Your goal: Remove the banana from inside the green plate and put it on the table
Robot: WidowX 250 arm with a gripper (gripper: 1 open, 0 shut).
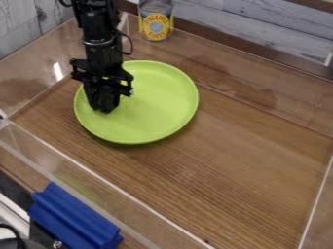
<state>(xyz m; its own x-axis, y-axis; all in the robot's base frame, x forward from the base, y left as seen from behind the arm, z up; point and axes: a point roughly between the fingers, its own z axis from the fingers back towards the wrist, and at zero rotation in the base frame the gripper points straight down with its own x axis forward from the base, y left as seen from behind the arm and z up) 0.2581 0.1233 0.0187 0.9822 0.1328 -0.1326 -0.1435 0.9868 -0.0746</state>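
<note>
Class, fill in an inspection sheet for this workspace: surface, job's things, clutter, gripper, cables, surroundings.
Surface: brown wood-grain table, bare around the plate.
Job's things: round lime-green plastic plate lies flat; banana mostly hidden behind the gripper.
Clutter: blue block-shaped object at the near edge; yellow-labelled can at the back.
Gripper: black gripper shut, pointing down into the plate's left side.
Cables: black one looping beside the robot's wrist, another at the bottom-left corner.
Surroundings: clear acrylic walls.
</note>
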